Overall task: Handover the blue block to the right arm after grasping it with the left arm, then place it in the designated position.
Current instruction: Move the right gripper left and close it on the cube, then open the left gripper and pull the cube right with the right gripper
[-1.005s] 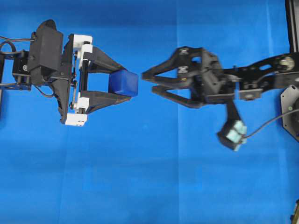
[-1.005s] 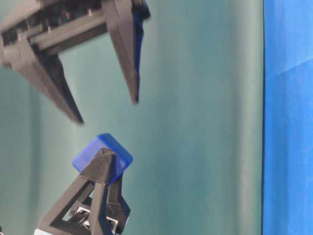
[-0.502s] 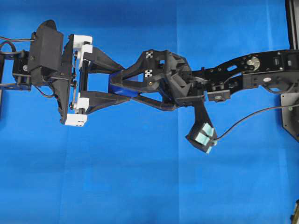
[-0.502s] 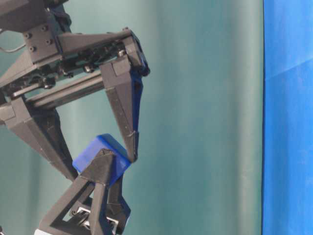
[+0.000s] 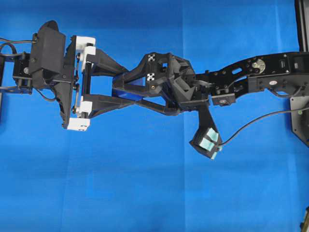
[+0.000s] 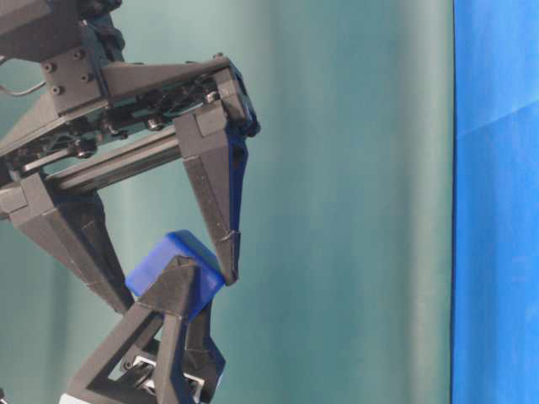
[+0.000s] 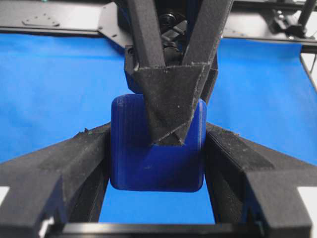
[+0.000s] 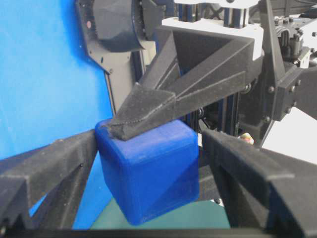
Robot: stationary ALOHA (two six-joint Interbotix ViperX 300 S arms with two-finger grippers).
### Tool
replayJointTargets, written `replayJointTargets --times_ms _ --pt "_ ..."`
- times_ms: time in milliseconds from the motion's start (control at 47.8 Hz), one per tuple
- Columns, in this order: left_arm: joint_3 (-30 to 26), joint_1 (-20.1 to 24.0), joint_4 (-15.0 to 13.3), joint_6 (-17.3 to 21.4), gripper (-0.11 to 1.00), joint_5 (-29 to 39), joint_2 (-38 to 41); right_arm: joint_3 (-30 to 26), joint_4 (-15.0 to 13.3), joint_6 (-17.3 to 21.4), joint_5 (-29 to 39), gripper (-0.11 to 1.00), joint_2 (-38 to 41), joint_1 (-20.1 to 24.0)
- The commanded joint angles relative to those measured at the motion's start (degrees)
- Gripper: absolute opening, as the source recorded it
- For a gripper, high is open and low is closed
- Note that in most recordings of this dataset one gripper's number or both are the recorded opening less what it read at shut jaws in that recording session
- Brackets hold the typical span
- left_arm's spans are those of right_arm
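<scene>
The blue block (image 7: pixel 153 163) is a small dark-blue cube held above the blue cloth. My left gripper (image 7: pixel 156 148), with white brackets (image 5: pixel 83 46), is shut on it, one finger (image 7: pixel 84 158) pressing each side. The right gripper (image 8: pixel 148 168), all black, is open and straddles the same block (image 8: pixel 148 173) crosswise. One of its fingers (image 8: pixel 64 168) lies against the block's left edge and the other stands a little off the right face. From overhead the block (image 5: pixel 126 92) is mostly hidden under the right fingers. At table level the block (image 6: pixel 168 261) sits between both pairs of fingertips.
Blue cloth (image 5: pixel 145 183) covers the table under both arms. A green backdrop (image 6: pixel 354 210) hangs behind. The right arm's wrist camera (image 5: pixel 206 141) juts out below its wrist. Black stand hardware (image 5: pixel 301 111) sits at the right edge.
The right gripper moved left from a gap away until its open fingers came around the block held by the left gripper. The left gripper stayed put.
</scene>
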Motion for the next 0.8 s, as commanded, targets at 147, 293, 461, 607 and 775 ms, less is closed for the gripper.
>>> replayJointTargets --times_ms 147,293,461,607,775 --pt "-0.6 -0.5 -0.1 0.1 0.49 -0.4 -1.1 -1.7 -0.1 0.0 0.3 0.77 -0.7 0.1" --pt "-0.6 -0.7 -0.1 0.1 0.49 -0.3 -1.1 -1.8 0.2 0.2 0.4 0.43 -0.7 0.1" --pt "-0.5 -0.6 -0.1 0.4 0.49 -0.2 -1.1 -1.8 0.5 0.3 0.2 0.43 -0.8 0.0" --pt "-0.6 -0.6 -0.1 0.4 0.49 -0.2 -1.1 -1.7 1.6 0.3 0.4 0.43 -0.7 0.1" --pt "-0.8 -0.6 -0.1 0.4 0.49 -0.3 -1.1 -1.7 1.8 0.3 0.4 0.43 -0.8 0.1"
